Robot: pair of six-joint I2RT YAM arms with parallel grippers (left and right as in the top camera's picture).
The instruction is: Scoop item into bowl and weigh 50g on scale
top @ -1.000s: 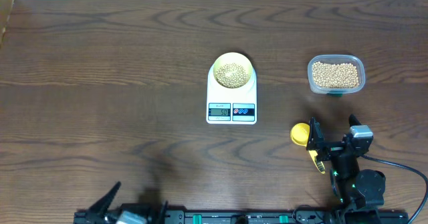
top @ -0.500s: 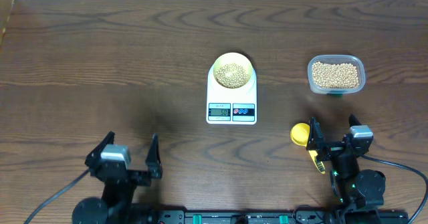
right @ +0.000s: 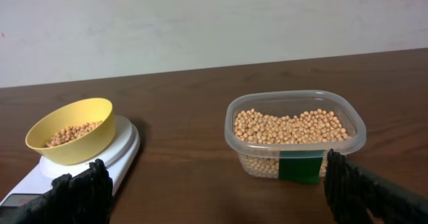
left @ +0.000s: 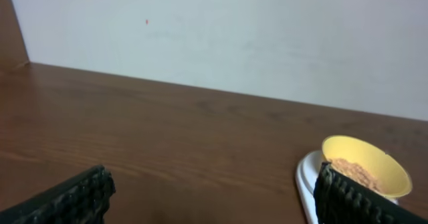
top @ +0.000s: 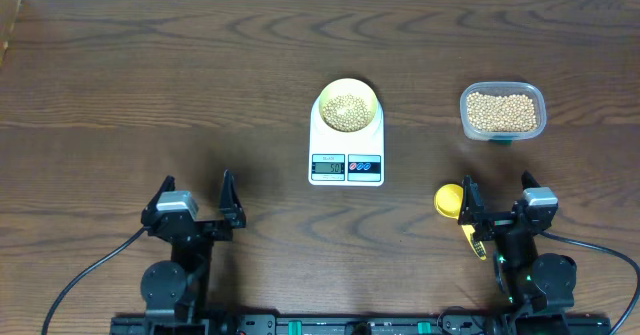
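Note:
A pale yellow bowl [top: 347, 106] holding beige beans [top: 346, 109] sits on the white scale [top: 346, 161] at the table's middle; the bowl [right: 70, 130] and scale [right: 114, 158] also show in the right wrist view, the bowl [left: 364, 166] in the left wrist view. More beans [top: 502, 112] fill a clear tub [top: 503, 111] at the right. My left gripper [top: 194, 201] is open and empty near the front left. My right gripper [top: 497, 200] is open at the front right, nothing between its fingers, the tub [right: 295, 135] ahead of it.
A yellow scoop [top: 452, 202] lies on the table just left of the right gripper, its handle running under the arm. Dark wooden table [top: 150, 95] all round; a pale wall stands behind its far edge.
The left arm has come up from the front edge into view and now stands with its gripper open, pointing at the table's far edge, left of the scale. The right arm, bowl and scoop have not moved.

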